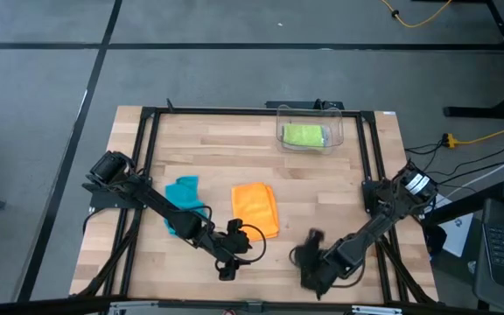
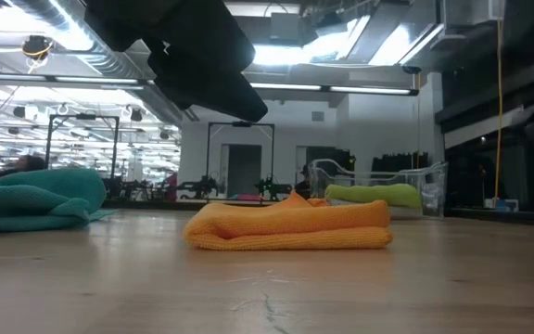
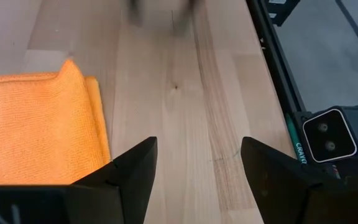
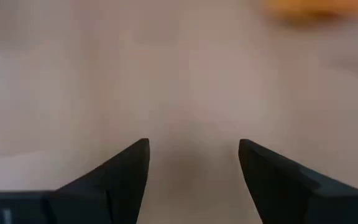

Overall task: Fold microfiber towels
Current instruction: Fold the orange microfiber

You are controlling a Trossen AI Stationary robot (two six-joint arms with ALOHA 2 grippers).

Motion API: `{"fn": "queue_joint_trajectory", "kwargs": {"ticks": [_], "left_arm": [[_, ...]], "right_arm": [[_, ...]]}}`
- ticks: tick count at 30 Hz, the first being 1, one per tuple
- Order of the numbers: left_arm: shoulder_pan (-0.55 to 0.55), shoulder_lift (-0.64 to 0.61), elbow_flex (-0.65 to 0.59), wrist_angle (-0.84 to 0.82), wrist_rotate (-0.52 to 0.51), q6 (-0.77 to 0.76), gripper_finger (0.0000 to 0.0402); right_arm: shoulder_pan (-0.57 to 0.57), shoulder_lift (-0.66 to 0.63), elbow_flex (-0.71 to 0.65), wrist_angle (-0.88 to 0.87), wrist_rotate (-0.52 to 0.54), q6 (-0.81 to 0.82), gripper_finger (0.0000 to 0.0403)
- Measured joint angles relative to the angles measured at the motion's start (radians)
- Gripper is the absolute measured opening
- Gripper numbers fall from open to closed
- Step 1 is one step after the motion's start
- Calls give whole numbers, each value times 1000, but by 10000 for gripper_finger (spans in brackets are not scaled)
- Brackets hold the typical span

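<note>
Progress, seen from above: your orange towel [image 1: 255, 208] lay folded mid-tabletop, the lime green towel [image 1: 304, 135] sat in the clear bin [image 1: 339, 127] at the far edge, and the teal towel [image 1: 182, 203] was crumpled under the left arm; no grey one showed. Your left gripper [image 1: 227, 268] and right gripper [image 1: 309, 262] hung near the front edge. At table level, the pale wood tabletop [image 2: 276, 297] ran into a bright lit workshop. Both wrist views showed jaws apart, clamped on nothing.
</note>
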Motion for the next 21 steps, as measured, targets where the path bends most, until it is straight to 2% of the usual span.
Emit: {"fn": "queue_joint_trajectory", "kwargs": {"ticks": [4,8,12,18,21], "left_arm": [[0,0,0,0,0,0,228],[0,0,0,0,0,-1,228],[-2,0,0,0,0,-7,228],[-6,0,1,1,0,-7,228],[-6,0,1,1,0,-7,228]], "right_arm": [[-7,0,10,295,-228,-246,250],[-19,-1,12,473,-269,-477,250],[-71,-12,12,429,-270,-595,250],[-172,-123,11,224,-282,-748,250],[-218,-212,11,119,-205,-818,250]]}}
